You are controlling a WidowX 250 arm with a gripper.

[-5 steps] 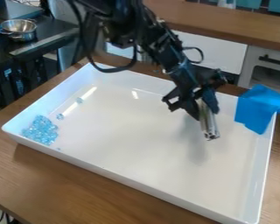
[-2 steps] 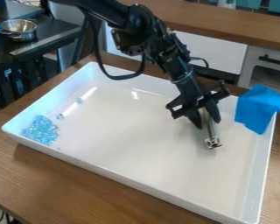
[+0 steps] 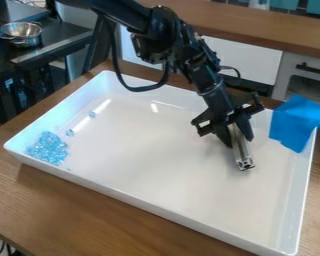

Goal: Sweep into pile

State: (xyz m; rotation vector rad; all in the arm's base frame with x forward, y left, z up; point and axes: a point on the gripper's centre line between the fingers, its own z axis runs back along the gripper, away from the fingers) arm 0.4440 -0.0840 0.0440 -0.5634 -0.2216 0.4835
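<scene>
The black gripper [image 3: 232, 134] hangs over the right half of the white tray [image 3: 149, 204], shut on a silver metal bar [image 3: 241, 151]. The bar slants down, its lower end at or close to the tray floor. Clear light-blue beads [image 3: 48, 148] lie clustered in the tray's left corner, well away from the bar. Two stray beads sit apart from the cluster, one bead [image 3: 70, 133] just beyond it and another bead [image 3: 92, 114] farther back. A tiny piece lies near the front wall below the cluster.
Blue cloth or tape [image 3: 296, 124] drapes over the tray's right back corner. The tray's raised walls stand on a wooden table [image 3: 76, 210]. A metal pot [image 3: 21, 33] is on the dark counter at the back left. A wooden counter [image 3: 256, 25] runs behind.
The gripper and metal bar have come forward and down a little over the tray's right half. In the latest frame the tray and beads sit very slightly farther right.
</scene>
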